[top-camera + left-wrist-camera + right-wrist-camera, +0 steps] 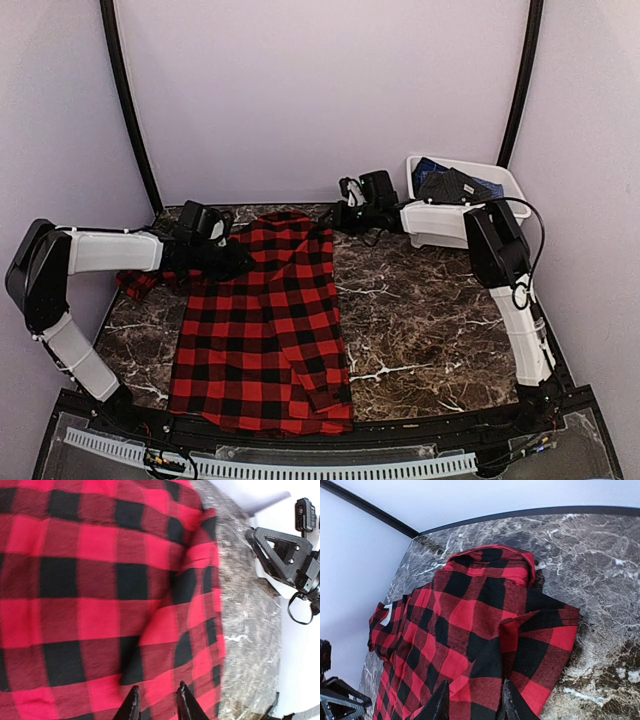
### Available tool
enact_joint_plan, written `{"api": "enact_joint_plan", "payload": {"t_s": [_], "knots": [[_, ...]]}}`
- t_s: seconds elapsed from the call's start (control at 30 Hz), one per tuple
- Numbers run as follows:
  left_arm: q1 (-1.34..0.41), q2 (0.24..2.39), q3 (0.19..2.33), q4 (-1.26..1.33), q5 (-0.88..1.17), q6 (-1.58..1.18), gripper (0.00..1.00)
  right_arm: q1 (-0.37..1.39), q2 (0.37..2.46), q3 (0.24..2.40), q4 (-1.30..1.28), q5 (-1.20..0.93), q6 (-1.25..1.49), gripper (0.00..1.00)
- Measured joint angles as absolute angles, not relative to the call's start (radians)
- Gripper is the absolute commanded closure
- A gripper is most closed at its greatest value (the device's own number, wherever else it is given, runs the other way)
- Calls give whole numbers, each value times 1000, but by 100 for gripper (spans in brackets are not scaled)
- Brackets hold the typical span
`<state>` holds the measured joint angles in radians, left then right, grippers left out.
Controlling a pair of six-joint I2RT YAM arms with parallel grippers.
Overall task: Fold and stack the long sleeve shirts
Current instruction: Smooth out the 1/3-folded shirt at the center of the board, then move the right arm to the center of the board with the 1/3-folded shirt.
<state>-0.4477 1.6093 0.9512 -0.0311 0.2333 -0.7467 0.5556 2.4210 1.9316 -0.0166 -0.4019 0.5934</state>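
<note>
My left pincer (pixel 156 702) hangs over the red-and-black flannel shirt (pixel 262 320) with its fingers a little apart. Checked cloth shows in the gap and fills nearly everything ahead of it; I cannot tell whether the tips touch it. My right pincer (pixel 472 705) is also narrowly parted, over a folded-over flap at the shirt's other shoulder. The collar lies just ahead of this pincer, with marble tabletop (pixel 600 555) bare to its right. The shirt's shoulders lie between my two pincers, and the body runs flat from them back toward my bases, its hem at the near edge of the tabletop. One sleeve pokes out under my left arm, on the outer side of the left pincer. Behind my right pincer, alongside the forearm, stands a white tub (pixel 480 166) with dark cloth (pixel 455 187) in it, well apart from the shirt.
</note>
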Motion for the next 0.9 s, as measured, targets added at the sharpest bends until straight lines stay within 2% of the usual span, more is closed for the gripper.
{"api": "enact_joint_plan", "payload": {"t_s": [0.17, 0.37, 0.67, 0.8, 0.9], "knots": [[-478, 1709, 1064, 53, 311, -720, 81, 559, 2320, 1817, 46, -445, 622, 76], [-493, 1923, 1211, 162, 422, -715, 83, 570, 2253, 1659, 79, -481, 648, 76], [-486, 2163, 1362, 181, 457, -699, 83, 602, 2176, 1514, -7, -465, 634, 68], [-476, 2218, 1401, 171, 456, -684, 83, 619, 2136, 1451, -28, -446, 625, 59], [-471, 2231, 1434, 161, 453, -667, 81, 636, 2122, 1417, -54, -423, 611, 57]]}}
